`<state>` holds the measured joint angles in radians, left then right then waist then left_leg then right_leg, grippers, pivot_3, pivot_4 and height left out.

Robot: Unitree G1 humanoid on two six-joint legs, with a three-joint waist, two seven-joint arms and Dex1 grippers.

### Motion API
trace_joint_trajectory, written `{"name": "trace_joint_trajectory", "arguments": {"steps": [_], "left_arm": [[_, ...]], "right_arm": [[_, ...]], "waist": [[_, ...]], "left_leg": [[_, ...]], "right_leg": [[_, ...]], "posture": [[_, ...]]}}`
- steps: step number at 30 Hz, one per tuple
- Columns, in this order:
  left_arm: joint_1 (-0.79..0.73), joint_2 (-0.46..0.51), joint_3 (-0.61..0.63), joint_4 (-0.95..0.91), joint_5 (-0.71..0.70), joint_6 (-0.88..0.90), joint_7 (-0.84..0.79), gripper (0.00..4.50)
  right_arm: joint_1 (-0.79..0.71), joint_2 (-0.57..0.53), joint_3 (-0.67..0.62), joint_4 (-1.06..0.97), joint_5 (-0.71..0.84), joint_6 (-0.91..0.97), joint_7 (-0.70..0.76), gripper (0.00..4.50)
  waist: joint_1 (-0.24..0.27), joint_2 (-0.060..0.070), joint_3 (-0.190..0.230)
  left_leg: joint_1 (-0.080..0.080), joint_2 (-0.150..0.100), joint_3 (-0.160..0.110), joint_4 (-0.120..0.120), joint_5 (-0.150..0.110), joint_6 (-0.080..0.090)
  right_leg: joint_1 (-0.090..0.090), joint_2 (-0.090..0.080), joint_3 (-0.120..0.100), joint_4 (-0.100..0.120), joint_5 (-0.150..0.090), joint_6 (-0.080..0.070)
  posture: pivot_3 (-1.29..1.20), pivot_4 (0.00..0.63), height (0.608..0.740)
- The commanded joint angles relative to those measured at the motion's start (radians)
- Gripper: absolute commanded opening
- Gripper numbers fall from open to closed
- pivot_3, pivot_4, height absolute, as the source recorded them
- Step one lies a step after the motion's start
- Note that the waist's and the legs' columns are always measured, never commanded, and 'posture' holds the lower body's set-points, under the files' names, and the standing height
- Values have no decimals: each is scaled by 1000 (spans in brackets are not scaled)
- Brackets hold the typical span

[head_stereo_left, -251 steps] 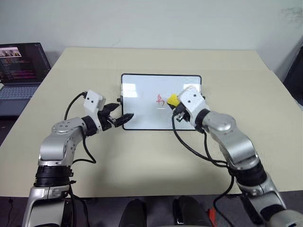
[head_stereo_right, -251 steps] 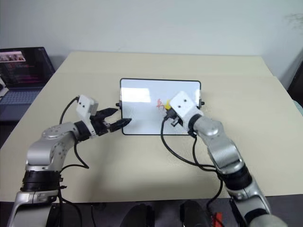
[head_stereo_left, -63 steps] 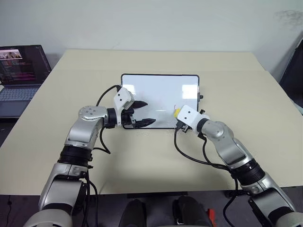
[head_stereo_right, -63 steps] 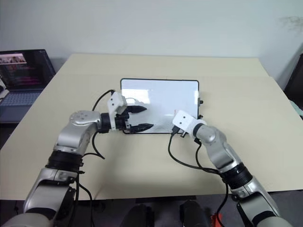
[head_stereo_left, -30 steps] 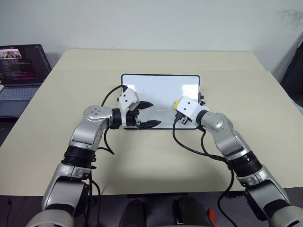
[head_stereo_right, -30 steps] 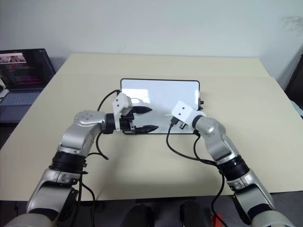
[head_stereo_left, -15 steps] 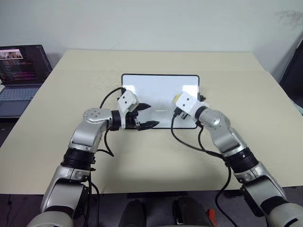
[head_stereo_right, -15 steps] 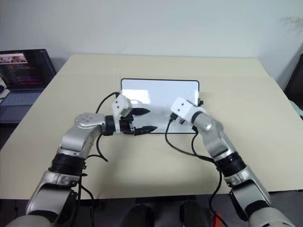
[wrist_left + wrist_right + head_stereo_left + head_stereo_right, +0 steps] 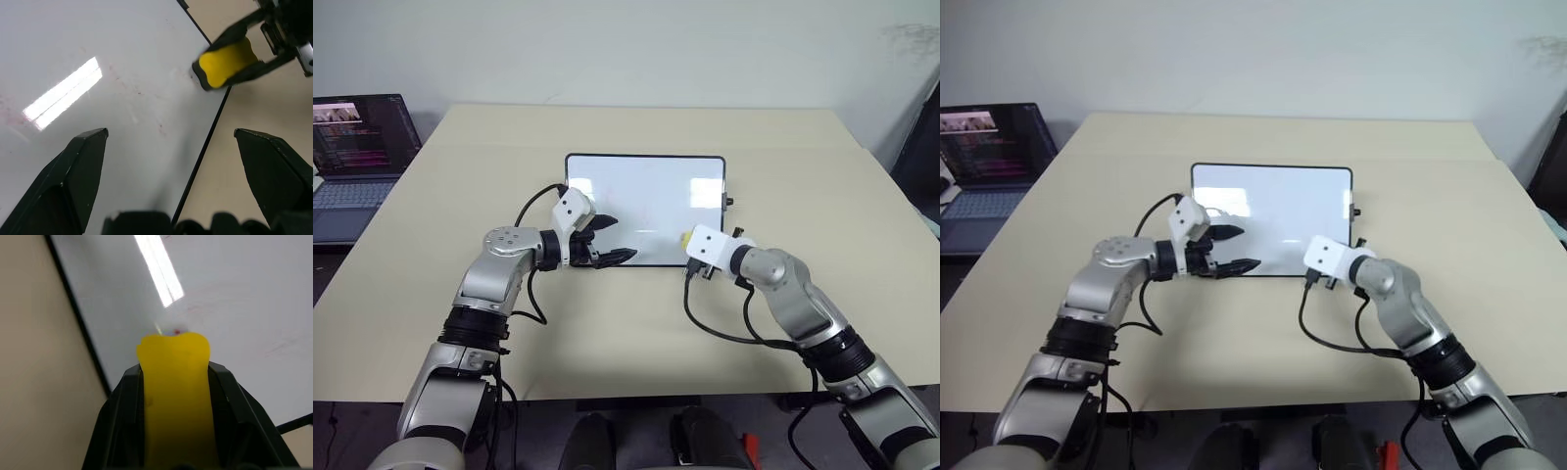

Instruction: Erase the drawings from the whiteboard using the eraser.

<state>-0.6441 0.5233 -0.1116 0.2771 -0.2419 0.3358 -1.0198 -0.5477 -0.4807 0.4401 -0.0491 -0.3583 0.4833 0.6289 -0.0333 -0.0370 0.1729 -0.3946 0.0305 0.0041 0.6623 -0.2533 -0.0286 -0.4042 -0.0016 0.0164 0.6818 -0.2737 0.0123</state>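
Jaws of the right gripper [image 9: 173, 382] clamped on the eraser [image 9: 686, 238], yellow soft-looking block, front end notched, black underside. Left gripper [image 9: 610, 240] jaws wide apart, empty, poised at the whiteboard's near-left part; contact with the frame unclear. Whiteboard [image 9: 1263, 201] lies flat on the matte beige tabletop [image 9: 607, 323], long axis left to right, glossy white with ceiling glare, thin black frame, rounded corners. Eraser sits at the board's near-right edge, tip just over the frame. Drawings [image 9: 177, 332]: mostly gone, a tiny red speck right ahead of the eraser tip, plus faint pinkish smears farther in toward the board centre. So what's left lies ahead of and to the left of the right jaws; right arm is nearer the speck. Laptop [image 9: 357, 147] open at far left, well apart.
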Motion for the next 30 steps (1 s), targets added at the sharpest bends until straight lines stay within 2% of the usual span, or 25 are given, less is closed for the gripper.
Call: {"name": "trace_joint_trajectory", "arguments": {"steps": [1,6,10,13,17,20,23,30], "left_arm": [[-32,0,16,-17,-4,-16,-5,4500],[-29,-1,15,-18,-5,-13,-7,4500],[-26,-2,15,-20,-8,-8,-10,4500],[-25,-2,16,-23,-9,-7,-11,4500],[-24,-4,18,-26,-9,-6,-9,4500],[-22,-5,19,-27,-9,-6,-9,4500],[-16,-7,17,-37,-12,0,-11,4500],[-10,-9,16,-49,-14,7,-15,4500]], "right_arm": [[-31,26,-24,59,-43,9,-75,1328],[-96,83,-92,96,-40,-41,-201,1328],[-111,111,-107,101,-26,-61,-226,1328],[-103,103,-90,105,-27,-56,-193,1328],[-43,23,-1,75,-53,-8,-33,1328],[-27,19,7,51,-53,2,-12,1328],[-54,53,-29,67,-60,-18,-81,1328],[-139,128,-135,118,-39,-104,-273,1327]], "waist": [[0,0,0],[1,0,0],[2,0,0],[1,0,0],[2,0,0],[1,0,0],[-1,0,0],[2,0,0]], "left_leg": [[0,0,0,0,0,0],[0,0,0,0,0,0],[-3,1,0,0,0,0],[-4,1,0,0,0,0],[-4,0,0,-1,0,0],[-3,0,-1,-1,0,0],[-2,0,0,-1,0,0],[-3,0,-1,0,1,0]], "right_leg": [[0,0,0,0,0,0],[-1,0,0,0,1,-2],[-2,0,0,0,3,-6],[-3,-1,0,-1,3,-6],[-3,-1,0,-2,3,-5],[-2,-1,-1,-1,3,-5],[-2,0,0,-1,0,0],[-3,0,0,0,1,-2]], "posture": [[0,150,740],[0,150,740],[0,150,740],[0,150,740],[0,150,740],[0,150,740],[0,150,740],[0,150,740]]}}
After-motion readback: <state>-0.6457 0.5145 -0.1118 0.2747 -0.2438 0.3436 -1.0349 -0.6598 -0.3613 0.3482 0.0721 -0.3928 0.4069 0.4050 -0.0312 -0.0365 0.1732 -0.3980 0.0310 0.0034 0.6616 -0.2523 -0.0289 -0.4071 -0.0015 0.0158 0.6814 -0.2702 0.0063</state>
